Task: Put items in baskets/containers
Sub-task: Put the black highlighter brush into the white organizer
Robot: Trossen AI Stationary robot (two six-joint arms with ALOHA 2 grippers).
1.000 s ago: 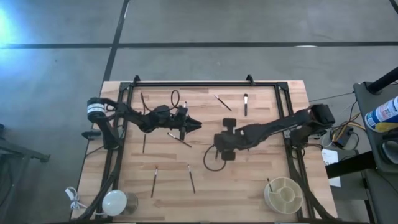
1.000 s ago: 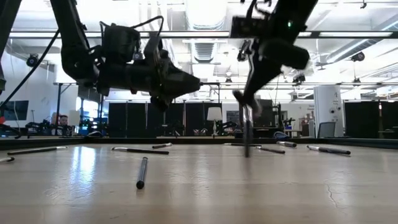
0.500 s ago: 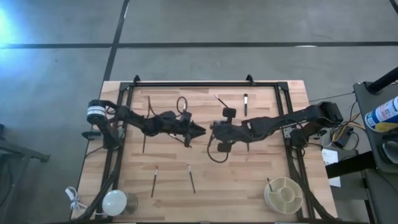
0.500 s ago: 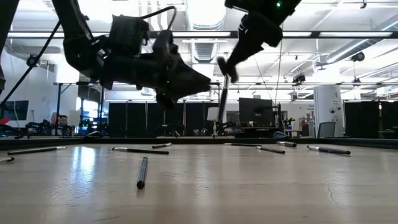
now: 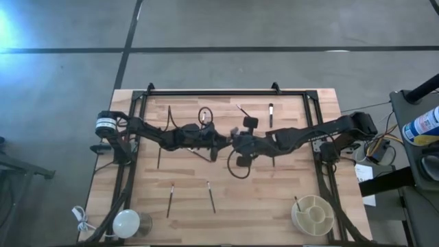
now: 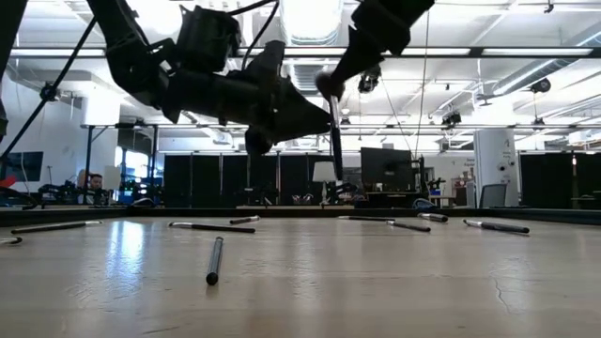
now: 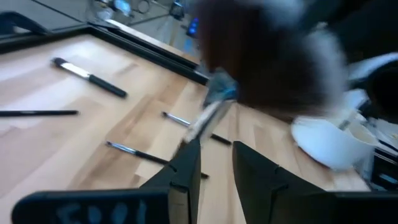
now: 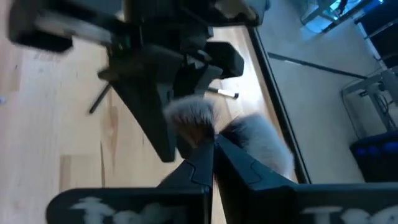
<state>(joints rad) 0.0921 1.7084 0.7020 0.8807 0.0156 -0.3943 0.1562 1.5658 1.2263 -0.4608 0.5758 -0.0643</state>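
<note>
1. Overhead, the left end effector [image 5: 221, 142] and the right end effector [image 5: 233, 143] met tip to tip above the middle of the table [image 5: 288, 185], both raised well clear of the wood in the low view.
2. The right end effector [image 8: 212, 144] had its fingers pressed together, pinching the fluffy brush [image 6: 334, 131], which hung upright from it in the low view, handle down.
3. The left end effector [image 7: 214, 146] had its fingers slightly parted with the brush's handle [image 7: 208, 115] just in front of them; whether they touched it could not be told.
4. Thin brushes lay scattered on the table: two near the far edge [image 5: 270, 114], two toward the near side [image 5: 211, 197], and three beside or partly under the left arm [image 5: 159, 158].
5. The cream tub [image 5: 313, 213] sat at the near right corner with a brush standing in it.
6. A white dome [image 5: 126, 222] rested at the near left corner.
</note>
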